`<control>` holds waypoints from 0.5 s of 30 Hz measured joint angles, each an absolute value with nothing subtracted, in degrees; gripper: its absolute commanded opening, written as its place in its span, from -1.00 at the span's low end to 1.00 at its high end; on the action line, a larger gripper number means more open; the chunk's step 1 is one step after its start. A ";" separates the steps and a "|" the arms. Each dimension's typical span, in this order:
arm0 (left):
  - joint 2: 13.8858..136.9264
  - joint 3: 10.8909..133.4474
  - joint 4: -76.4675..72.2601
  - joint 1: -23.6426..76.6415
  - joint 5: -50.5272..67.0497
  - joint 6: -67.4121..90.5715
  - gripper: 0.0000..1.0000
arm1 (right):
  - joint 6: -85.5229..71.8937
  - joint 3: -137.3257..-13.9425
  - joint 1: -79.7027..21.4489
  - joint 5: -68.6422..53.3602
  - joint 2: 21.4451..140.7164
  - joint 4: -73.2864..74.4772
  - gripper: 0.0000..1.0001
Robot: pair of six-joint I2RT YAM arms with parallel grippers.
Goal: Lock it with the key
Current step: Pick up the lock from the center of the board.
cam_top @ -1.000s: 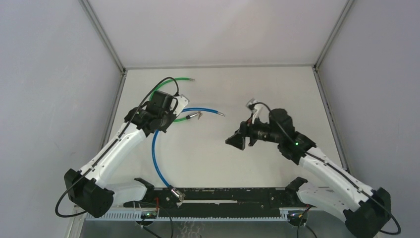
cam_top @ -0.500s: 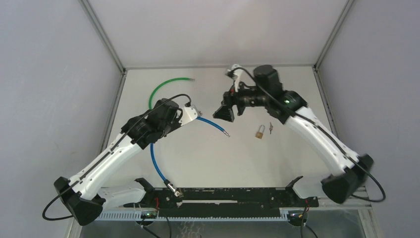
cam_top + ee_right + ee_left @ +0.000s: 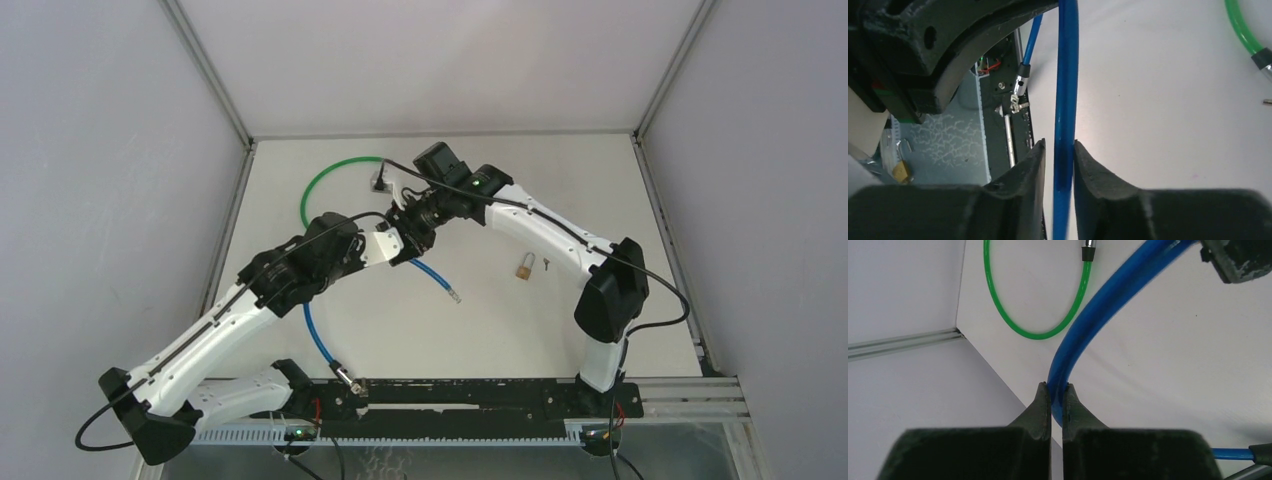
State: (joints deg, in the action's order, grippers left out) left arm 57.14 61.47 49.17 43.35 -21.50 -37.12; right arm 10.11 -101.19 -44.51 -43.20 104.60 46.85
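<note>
A small brass padlock (image 3: 524,266) lies on the white table with the key (image 3: 547,263) just to its right; neither gripper is near them. My left gripper (image 3: 397,244) (image 3: 1057,387) is shut on the blue cable (image 3: 312,320) (image 3: 1098,305), pinching it at the fingertips. My right gripper (image 3: 409,228) (image 3: 1058,145) sits right against the left one. Its jaws straddle the same blue cable (image 3: 1067,75): the right finger touches it and a thin gap shows at the left finger.
A green cable (image 3: 320,185) (image 3: 1038,332) curves at the back left, its metal end (image 3: 1260,60) close to the right gripper. The blue cable's near end lies by the black rail (image 3: 450,390) at the front edge. The left arm's wrist (image 3: 923,50) crowds the right gripper.
The right arm has swung from the right side across to the left gripper, and its jaws have narrowed round the blue cable. The left arm has held the cable roughly in place.
</note>
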 measured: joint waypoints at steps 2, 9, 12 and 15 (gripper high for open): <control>56.95 61.19 48.95 43.38 -21.52 -37.43 -1.00 | 9.93 -101.16 -44.80 -43.09 104.92 47.33 -1.00; 56.93 61.25 49.47 43.40 -20.25 -34.52 0.34 | 5.15 -92.23 -43.11 -42.33 101.34 39.16 -1.00; 56.93 61.76 50.98 43.13 -17.34 -31.22 0.53 | 4.54 -83.05 -41.91 -41.71 94.96 34.44 -1.00; 56.97 64.34 53.52 42.41 -13.61 -28.08 0.67 | 4.56 -76.09 -40.16 -41.71 85.67 31.66 -1.00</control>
